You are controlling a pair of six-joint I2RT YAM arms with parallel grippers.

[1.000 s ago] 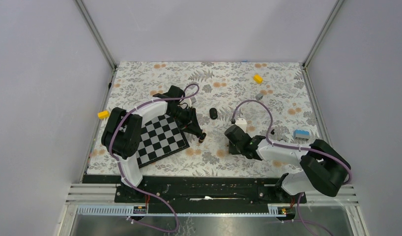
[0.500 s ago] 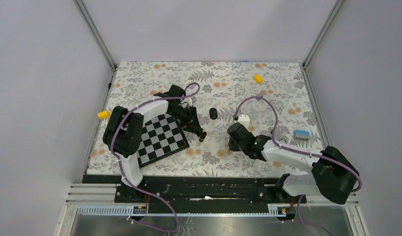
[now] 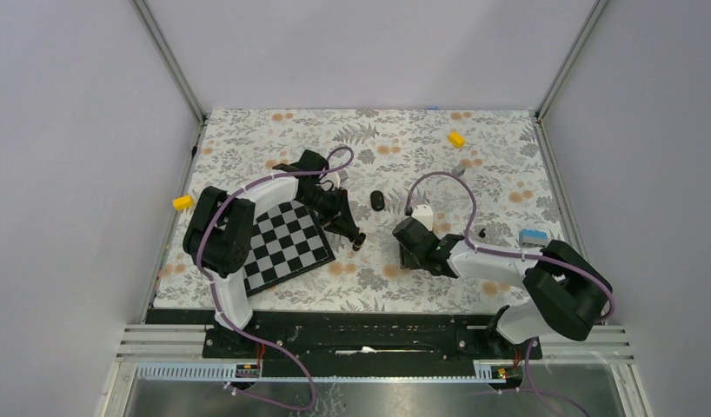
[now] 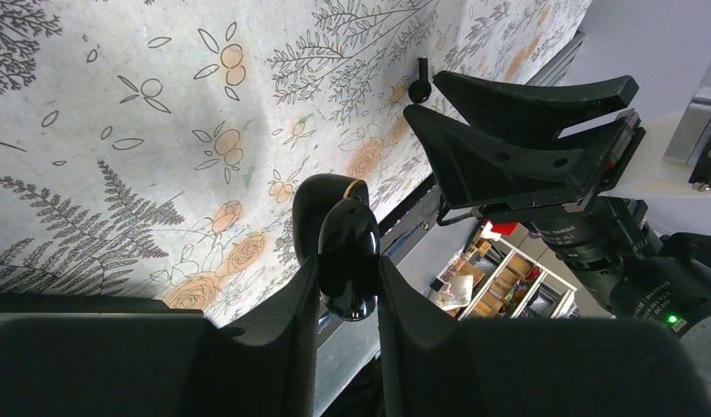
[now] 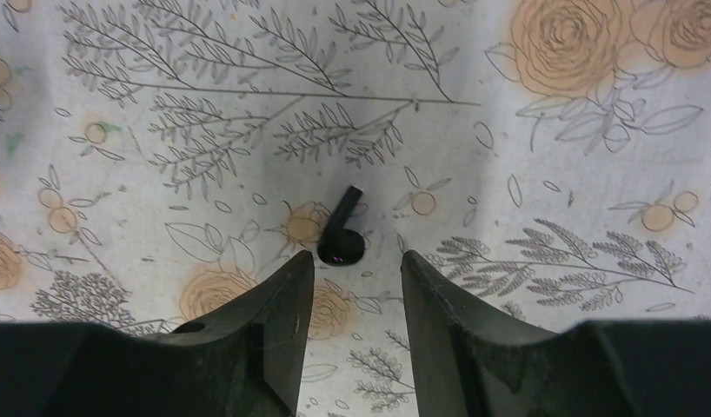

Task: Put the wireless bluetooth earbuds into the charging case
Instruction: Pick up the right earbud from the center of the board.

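Note:
The charging case (image 4: 348, 252) is glossy black, with an orange rim on the half behind, and my left gripper (image 4: 348, 269) is shut on it, holding it above the flowered cloth. In the top view the left gripper (image 3: 357, 240) hangs beside the chessboard. One black earbud (image 5: 342, 243) with a short stem lies on the cloth just beyond the tips of my right gripper (image 5: 356, 261), which is open and not touching it. The left wrist view shows the same earbud (image 4: 419, 85) by the right gripper's spread fingers (image 4: 508, 152). In the top view the right gripper (image 3: 413, 250) hides it.
A chessboard (image 3: 282, 243) lies at left. A black oval object (image 3: 378, 200) rests mid-table, and a tiny black piece (image 3: 481, 233) lies just behind the right forearm. Also there are yellow blocks (image 3: 183, 201) (image 3: 456, 138), a blue-topped block (image 3: 532, 236) and a white piece (image 3: 426, 213).
The right gripper has opened from shut, and its wrist has shifted a little to the left. The left arm and the case have stayed put.

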